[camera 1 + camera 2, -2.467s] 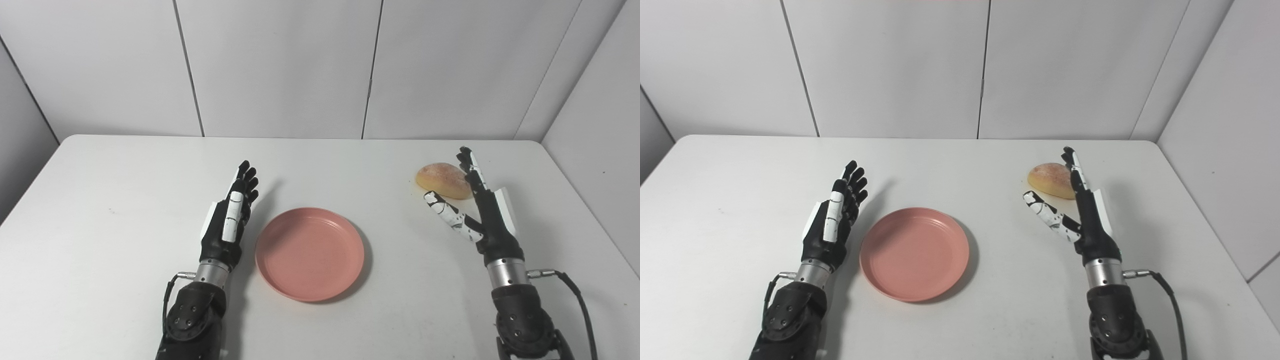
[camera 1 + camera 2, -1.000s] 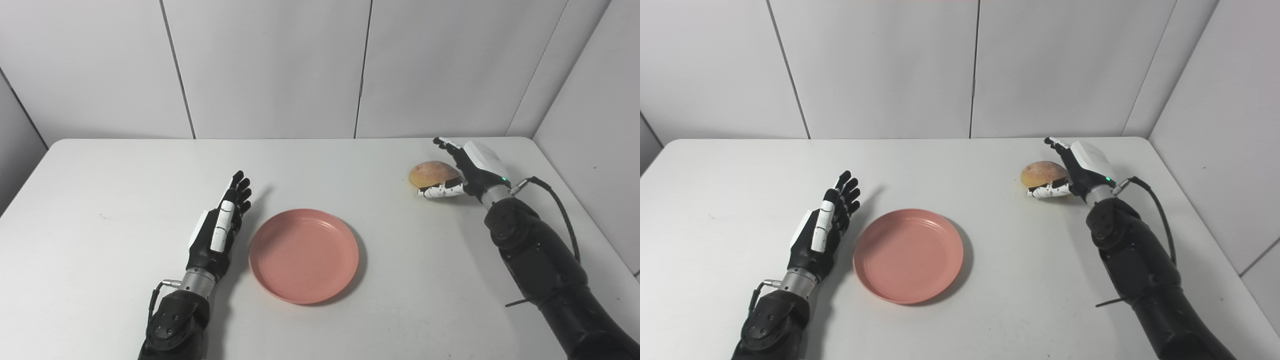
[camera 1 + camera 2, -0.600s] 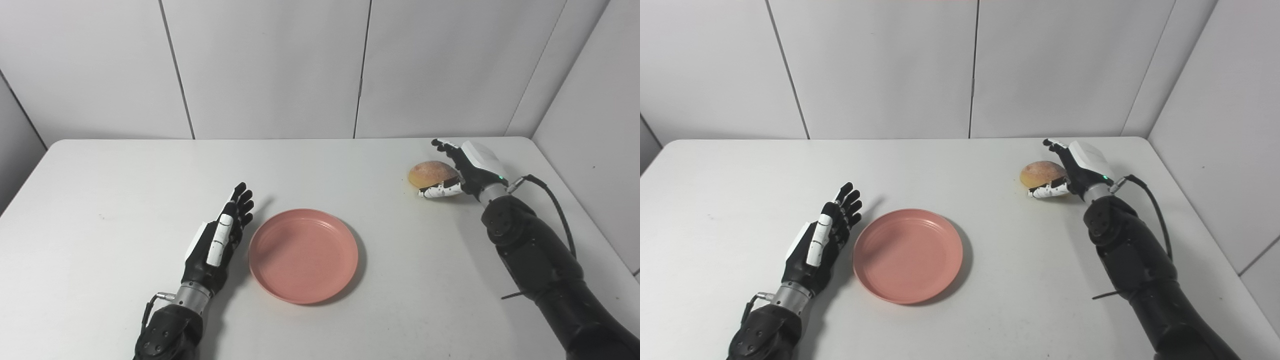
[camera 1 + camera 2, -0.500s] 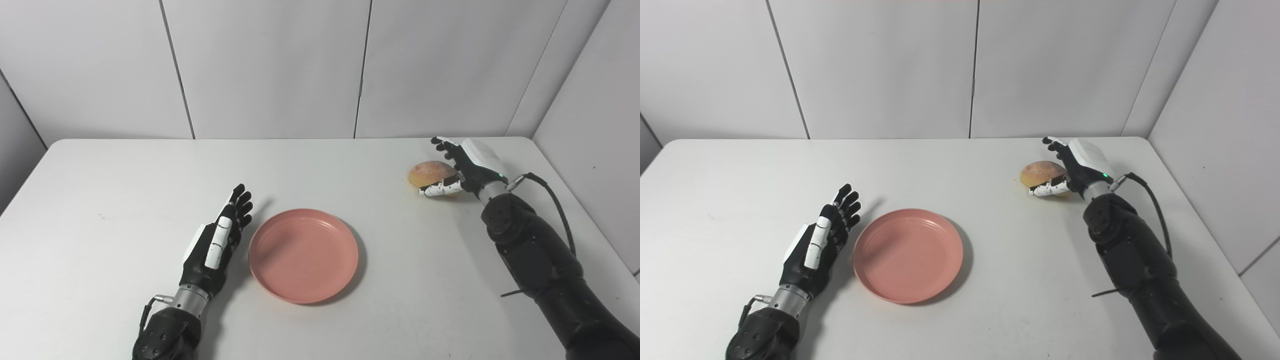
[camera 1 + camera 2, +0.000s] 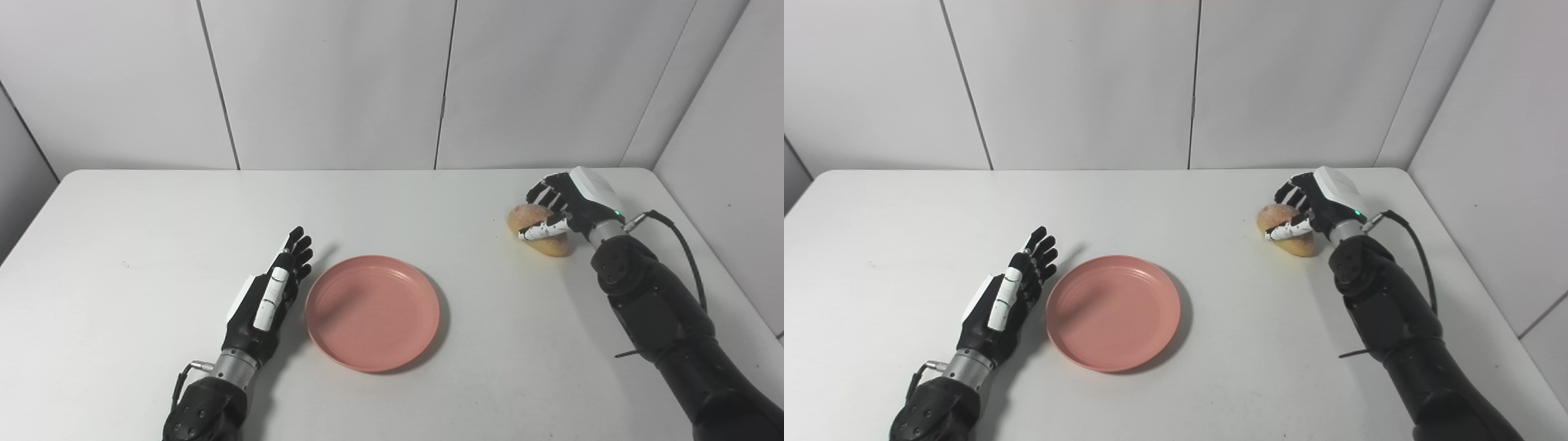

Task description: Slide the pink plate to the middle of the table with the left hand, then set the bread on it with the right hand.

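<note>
The pink plate (image 5: 372,312) lies flat near the middle of the white table (image 5: 122,233), empty. My left hand (image 5: 267,297) rests on edge just left of the plate's rim, fingers straight and apart, holding nothing. At the far right the golden bread roll (image 5: 539,234) sits tilted, with my right hand (image 5: 566,202) curled over it, fingers on top and thumb across its front. Whether the roll is off the table I cannot tell.
Grey wall panels (image 5: 331,79) close off the back and the right side of the table. A black cable (image 5: 686,245) loops from my right wrist. The table's rounded far right corner lies close to the right hand.
My right hand has closed its fingers down over the bread, and the roll has tipped and shifted slightly right. The left hand has barely moved beside the plate.
</note>
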`<control>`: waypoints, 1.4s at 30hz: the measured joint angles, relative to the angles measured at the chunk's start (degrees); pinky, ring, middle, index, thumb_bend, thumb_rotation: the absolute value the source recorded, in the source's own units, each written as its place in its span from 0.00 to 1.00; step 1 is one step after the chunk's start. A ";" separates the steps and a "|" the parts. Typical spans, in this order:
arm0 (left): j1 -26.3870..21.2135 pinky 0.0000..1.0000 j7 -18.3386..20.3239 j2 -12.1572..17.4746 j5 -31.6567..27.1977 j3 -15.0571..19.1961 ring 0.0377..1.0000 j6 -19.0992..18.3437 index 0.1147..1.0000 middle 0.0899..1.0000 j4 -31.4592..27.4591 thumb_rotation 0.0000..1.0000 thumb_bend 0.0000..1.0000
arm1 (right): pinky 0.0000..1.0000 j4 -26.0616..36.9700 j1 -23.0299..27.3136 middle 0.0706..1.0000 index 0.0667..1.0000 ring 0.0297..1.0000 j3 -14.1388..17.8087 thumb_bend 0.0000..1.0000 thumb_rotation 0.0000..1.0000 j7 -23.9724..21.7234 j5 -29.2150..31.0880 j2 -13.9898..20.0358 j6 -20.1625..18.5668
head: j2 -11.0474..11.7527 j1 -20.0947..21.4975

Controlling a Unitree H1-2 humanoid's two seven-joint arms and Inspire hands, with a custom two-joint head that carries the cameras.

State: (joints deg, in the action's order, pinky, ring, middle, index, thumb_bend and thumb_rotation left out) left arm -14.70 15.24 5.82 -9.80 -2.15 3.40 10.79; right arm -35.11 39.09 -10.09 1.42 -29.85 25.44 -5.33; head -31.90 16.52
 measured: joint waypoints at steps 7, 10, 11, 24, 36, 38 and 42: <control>-0.09 1.00 0.00 -0.03 0.14 -0.01 1.00 0.03 1.00 1.00 0.08 0.95 0.68 | 0.33 0.61 -0.47 0.40 0.48 0.39 0.15 0.52 0.00 2.37 0.12 -0.05 1.25 | -0.26 -0.26; -0.09 1.00 -0.02 -0.03 0.14 0.04 1.00 0.07 0.99 1.00 0.14 0.93 0.69 | 0.33 1.97 -0.93 0.40 0.48 0.39 1.30 0.52 0.00 5.55 0.50 -0.91 3.58 | -0.18 -0.26; -0.10 1.00 -0.02 -0.05 0.15 0.05 1.00 0.11 0.98 1.00 0.16 0.93 0.68 | 0.34 2.18 -0.97 0.42 0.49 0.39 1.60 0.51 0.00 6.63 0.53 -1.16 4.26 | -0.18 -0.26; -0.34 1.00 -0.60 -0.62 0.24 0.38 1.00 2.10 0.98 1.00 0.61 0.94 0.70 | 0.27 13.95 -3.01 0.44 0.52 0.36 3.18 0.51 0.00 9.62 2.72 -5.25 8.87 | -0.09 -0.88; -0.50 1.00 -1.02 -0.82 0.27 0.47 1.00 2.27 0.97 1.00 0.80 0.96 0.71 | 0.31 21.36 -3.98 0.44 0.51 0.37 2.20 0.51 0.00 6.87 3.21 -10.29 8.96 | -0.35 -1.40; -0.50 1.00 -1.08 -0.85 0.41 0.43 1.00 2.30 0.97 1.00 0.83 0.97 0.71 | 0.32 21.71 -4.18 0.45 0.51 0.38 1.81 0.51 0.00 6.51 3.42 -11.11 8.96 | -0.53 -1.58; -0.50 1.00 -1.10 -0.98 1.05 0.32 1.00 2.32 0.98 1.00 0.77 0.97 0.70 | 0.34 22.71 -5.17 0.45 0.51 0.38 0.79 0.51 0.00 4.16 4.72 -12.60 8.96 | -0.53 -1.76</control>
State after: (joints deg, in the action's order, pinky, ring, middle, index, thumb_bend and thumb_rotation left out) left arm -15.20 14.14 4.84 -8.76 -1.83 5.72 11.55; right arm -12.40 33.92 -9.30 5.58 -25.13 12.84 3.63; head -32.43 14.77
